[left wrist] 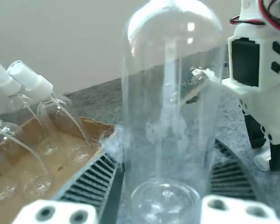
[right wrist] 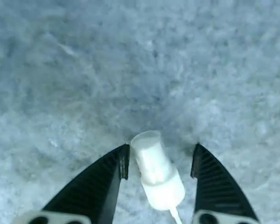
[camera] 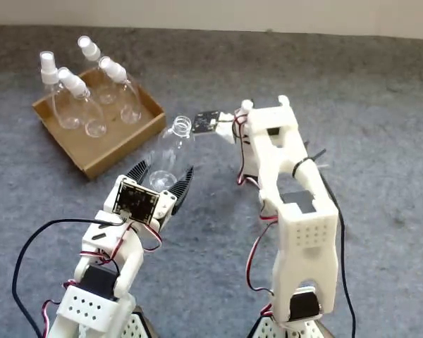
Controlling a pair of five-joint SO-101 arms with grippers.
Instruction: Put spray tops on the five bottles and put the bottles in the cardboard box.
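High view: the left gripper (camera: 166, 169), in the lower left of the frame, was clamped on the base end of an uncapped clear bottle (camera: 170, 144). The bottle was tilted, with its open neck pointing toward the centre of the frame. In the left wrist view the ribbed black fingers (left wrist: 91, 182) pressed against both sides of the bottle.

The right arm (camera: 296, 190) stretched from the lower right toward the centre, with its wrist just beside the bottle neck.

Right wrist view: the right gripper (right wrist: 161, 147) was spread, not clenched. A white spray top (right wrist: 156, 172) sat between the jaws, close to one finger with a gap on the other side, over the grey carpet (camera: 381, 91).

The cardboard box (camera: 127, 151) sat at the upper left and held four capped bottles (camera: 92, 105).
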